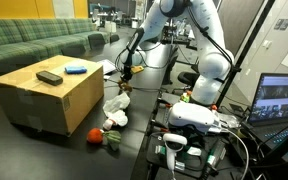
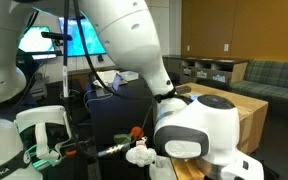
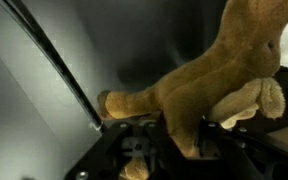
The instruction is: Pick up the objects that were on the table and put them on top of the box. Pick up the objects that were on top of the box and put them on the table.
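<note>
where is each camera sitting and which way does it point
An exterior view: off to one side, facing the box and green sofa; the whole arm shows.
An exterior view: close behind the arm, looking past it to the box; big white joints fill the frame.
Wrist view: on the wrist, looking down at the table; the gripper shows, closed on a brown plush toy.
Shared: both exterior views show the box and arm.
</note>
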